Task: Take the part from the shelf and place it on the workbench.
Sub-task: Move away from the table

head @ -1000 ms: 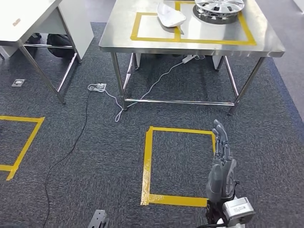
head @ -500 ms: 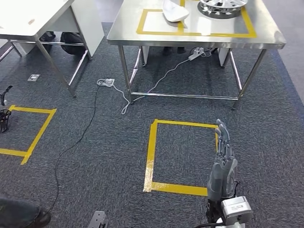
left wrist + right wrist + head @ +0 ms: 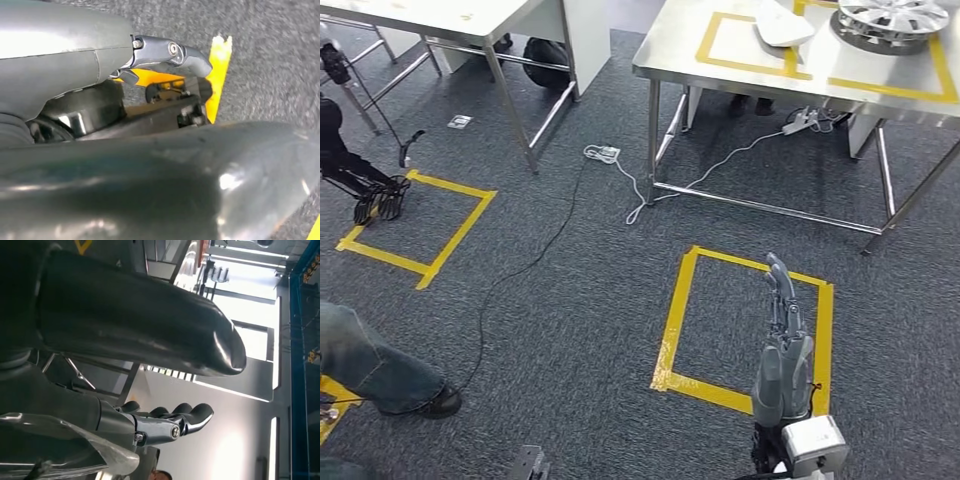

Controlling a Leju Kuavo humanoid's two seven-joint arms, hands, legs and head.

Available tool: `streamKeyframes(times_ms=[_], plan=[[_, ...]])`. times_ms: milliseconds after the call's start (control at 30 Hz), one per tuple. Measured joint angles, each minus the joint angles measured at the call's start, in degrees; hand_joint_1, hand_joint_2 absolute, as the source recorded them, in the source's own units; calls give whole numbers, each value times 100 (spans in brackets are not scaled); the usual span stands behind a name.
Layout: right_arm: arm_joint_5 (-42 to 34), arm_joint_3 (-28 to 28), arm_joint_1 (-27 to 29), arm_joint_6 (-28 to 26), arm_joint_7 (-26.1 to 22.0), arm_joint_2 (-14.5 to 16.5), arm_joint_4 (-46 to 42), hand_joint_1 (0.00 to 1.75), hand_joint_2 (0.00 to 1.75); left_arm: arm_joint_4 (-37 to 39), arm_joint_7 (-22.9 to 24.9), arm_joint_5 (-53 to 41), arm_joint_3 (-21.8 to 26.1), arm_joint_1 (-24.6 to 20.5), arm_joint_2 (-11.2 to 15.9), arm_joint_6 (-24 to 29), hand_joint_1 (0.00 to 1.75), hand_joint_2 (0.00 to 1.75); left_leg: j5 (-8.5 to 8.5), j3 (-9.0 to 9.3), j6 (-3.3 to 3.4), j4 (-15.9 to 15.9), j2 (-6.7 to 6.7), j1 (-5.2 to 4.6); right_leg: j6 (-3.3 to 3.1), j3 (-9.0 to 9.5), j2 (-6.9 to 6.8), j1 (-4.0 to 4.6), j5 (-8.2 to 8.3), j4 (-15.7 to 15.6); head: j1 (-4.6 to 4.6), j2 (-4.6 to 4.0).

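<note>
Though set on fetching the part from the shelf, cannot tell where either lies, so no bearing or long axis to judge yet. On the workbench [image 3: 682, 62], well ahead and to the right: a white part [image 3: 782, 22], smooth and shell-like, just beside a silver wheel cover [image 3: 895, 14]. Nearer that bench the right hand [image 3: 782, 345], fingers straight, holding nothing. Left hand [image 3: 75, 75] stretched and empty too, low over yellow tape [image 3: 217, 75].

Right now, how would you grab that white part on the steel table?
Probably by its broad, rounded near end, coming from the table's front edge. The white part lies flat and low, widening toward that edge, so a hand could pinch it there. The right hand holds nothing.
</note>
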Motion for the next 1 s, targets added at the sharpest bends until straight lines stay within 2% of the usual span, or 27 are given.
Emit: streamKeyframes(times_ms=[33, 67, 133, 167, 200, 267, 300, 367, 400, 433, 467, 500, 533, 567, 633, 667, 700, 733, 767, 800, 833, 867, 933, 967, 1000], plan=[[0, -1, 0, -1, 0, -2, 1, 0, 0, 0, 0, 0, 0, 4, 2, -1, 0, 0, 14, -19, 2, 12, -81, -18, -26, 64, 15, 14, 113, -102, 0, -1], [0, -1, -1, -1, 0, -2, 2, 0, 0, 0, 0, 1, 0, 6, 2, -1, 0, 0, 24, -30, 0, 25, -163, -31, -60, 236, 58, 25, 307, -419, 0, -1], [2, 0, -4, -2, -1, -2, 1, 0, 0, 0, 0, 0, 0, -1, -6, -1, 0, 0, 35, -56, -11, 64, -308, -53, -128, 643, 297, 22, 604, -1205, -2, -2], [2, 1, -5, -2, -2, -2, 0, 0, 0, 0, 0, 0, 0, -9, -12, -1, 0, 0, 47, -89, -29, 89, -373, -55, -144, 785, 400, 19, 656, -1468, -4, -1], [2, 1, -5, -3, -2, -2, -1, 0, 0, 0, 0, 0, 0, -13, -16, -1, 0, 0, 64, -133, -55, 108, -433, -47, -152, 847, 457, 19, 649, -1590, -3, -1], [1, 3, -6, -5, -2, -2, -4, 0, 0, 0, 0, 0, 0, -8, -13, 0, 0, 0, 102, -216, -117, 136, -546, -31, -160, 874, 367, 15, 654, -1647, -1, 0], [2, 4, -9, -5, -2, -2, -4, 0, 0, -1, 0, 0, -1, 2, -11, 1, 0, 0, 85, -248, -153, 170, -511, -36, -175, 874, 296, 1, 673, -1665, -3, 0], [2, 6, -8, -6, -4, -2, -5, 0, 0, -2, 0, 1, -2, 7, -3, 2, 0, 0, -131, -398, -246, 498, -255, -32, -208, 887, 134, -35, 698, -1700, -53, 0], [2, 6, -3, -6, -4, -2, -5, 0, 0, -2, 0, 1, -2, 2, -7, 3, 0, 0, -321, -548, -302, 835, -92, -5, -216, 888, 48, -36, 700, -1701, -78, 0], [1, 6, 2, -6, -4, -2, -5, 0, 0, -2, 0, 0, -2, -4, -4, 5, 0, 0, -511, -726, -354, 1232, 1, 36, -220, 884, -40, -38, 698, -1700, -100, 0], [1, 5, 7, -5, -3, -2, -5, 0, 0, -2, 0, -2, -2, -9, 0, 7, 0, 0, -641, -878, -398, 1576, 40, 78, -218, 880, -131, -43, 696, -1698, -99, 0], [1, 4, 8, -5, -2, -2, -5, 0, 0, -2, 0, -3, -2, -10, 7, 8, 0, 0, -671, -954, -434, 1762, 55, 115, -212, 878, -215, -52, 691, -1697, -102, -1], [1, 5, 7, -4, -2, -2, -5, 0, 0, -2, 0, -2, -2, -10, 14, 8, 0, 0, -586, -917, -467, 1717, 70, 147, -200, 882, -295, -64, 685, -1696, -102, -2], [1, 6, 6, -4, -2, -2, -5, 0, 0, -2, 0, -1, -2, -7, 23, 8, 0, 0, -410, -767, -493, 1446, 105, 174, -182, 894, -371, -80, 676, -1695, -102, -2], [1, 6, 4, -4, -3, -2, -5, 0, 0, -2, 0, 1, -2, -4, 27, 9, 0, 0, -84, -349, -522, 640, 332, 171, -118, 929, -504, -90, 651, -1694, -114, -2], [2, 6, 3, -4, -4, -2, -5, 0, 0, -2, 0, 1, -2, -12, 23, 8, 0, 0, -13, -213, -494, 352, 451, 152, -77, 938, -560, -80, 641, -1691, -123, -2], [2, 6, 0, -4, -4, -2, -5, 0, 0, -2, 0, 1, -2, -18, 18, 7, 0, 0, -7, -162, -453, 205, 534, 125, -36, 942, -617, -63, 634, -1689, -123, -2], [2, 6, -3, -4, -5, -2, -5, 0, 0, -2, 0, 0, -2, -19, 14, 5, 0, 0, -33, -179, -394, 187, 538, 96, 3, 943, -676, -50, 633, -1694, -120, -2], [3, 7, -7, -5, -6, -2, -5, 0, 0, -2, 0, 0, -2, -12, 13, 4, 0, 0, -26, -201, -328, 181, 483, 95, 38, 952, -738, -47, 629, -1700, -112, -2], [3, 8, -12, -7, -6, -2, -5, 0, 0, -2, -1, -2, -2, 3, 14, 4, 0, 0, -15, -212, -278, 172, 421, 95, 74, 947, -743, -59, 606, -1698, -101, -2], [3, 8, -15, -8, -8, -2, -5, 0, 0, -2, -1, -3, -2, 10, 14, 4, 0, 0, 0, -217, -226, 161, 357, 97, 100, 921, -630, -74, 537, -1633, -92, -2], [3, 9, -14, -11, -8, -2, -5, 0, 0, -2, -1, -3, -2, 7, 14, 5, 0, 0, 20, -220, -179, 146, 291, 98, 111, 837, -454, -83, 404, -1445, -79, -2], [3, 9, 2, -14, -8, -2, -5, 0, 0, -2, 0, -4, -2, -7, 9, 4, 0, 0, 47, -240, -105, 140, 153, 73, 89, 491, -83, -72, 26, -706, -42, -2], [2, 9, 12, -15, -6, -2, -4, 0, 0, -2, 0, -4, -2, -8, 7, 4, 0, 0, 54, -250, -81, 143, 78, 50, 69, 283, -20, -54, -123, -300, -34, -2], [2, 9, 21, -15, -5, -2, -3, 0, 0, -2, 0, -4, -2, -4, 5, 2, 0, 0, 59, -256, -66, 146, 4, 28, 48, 124, -2, -36, -185, -22, -32, -2]])
